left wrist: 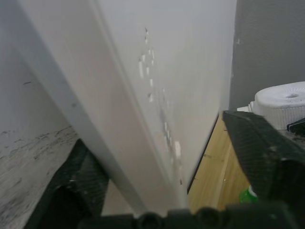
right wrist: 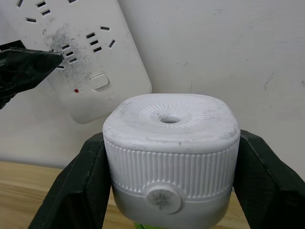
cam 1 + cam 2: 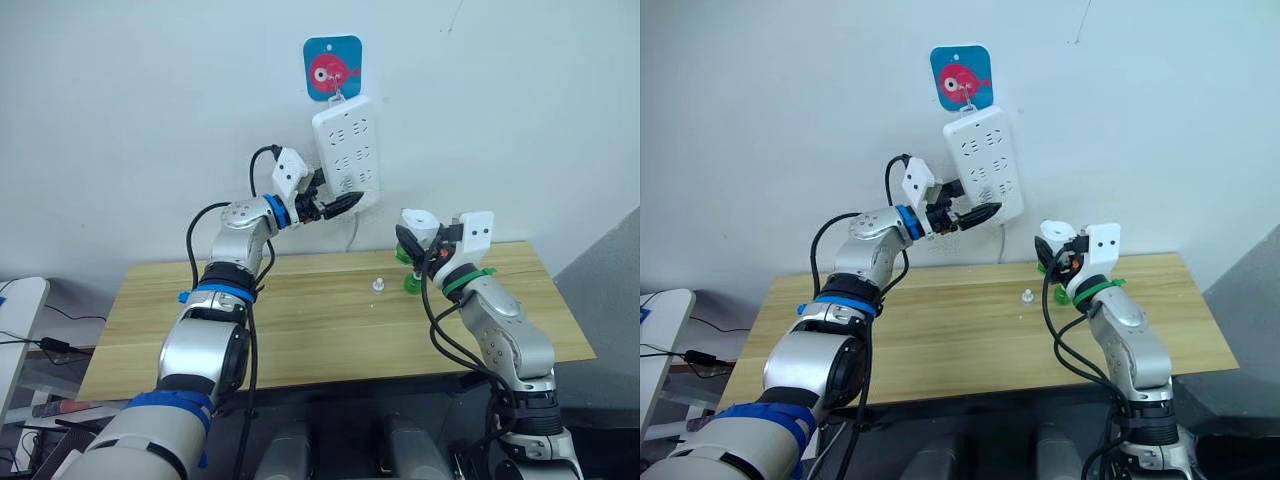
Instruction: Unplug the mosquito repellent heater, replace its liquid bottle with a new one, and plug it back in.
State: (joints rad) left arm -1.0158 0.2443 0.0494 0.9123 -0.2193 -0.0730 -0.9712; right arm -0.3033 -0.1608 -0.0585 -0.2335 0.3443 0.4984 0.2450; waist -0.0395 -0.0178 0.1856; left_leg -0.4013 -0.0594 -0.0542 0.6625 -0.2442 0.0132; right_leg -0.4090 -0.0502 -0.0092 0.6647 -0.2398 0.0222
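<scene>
The mosquito repellent heater [image 2: 169,143], a white ribbed unit with a holed dome top, sits upright between the two black fingers [image 2: 81,181] of my right gripper [image 3: 424,240], which is shut on it above the table's back right. Something green shows under the heater [image 3: 404,253]; I cannot tell if it is the liquid bottle. My left gripper [image 3: 345,204] is raised at the lower left corner of the white wall power strip [image 3: 345,150]. It is still open, closing around the strip's edge, one finger [image 2: 28,67] on its face and the other behind.
A small white knob-like piece [image 3: 379,285] and a green item [image 3: 412,287] stand on the wooden table [image 3: 300,330] below the right gripper. The strip hangs from a blue fish hook plate [image 3: 332,68] on the wall.
</scene>
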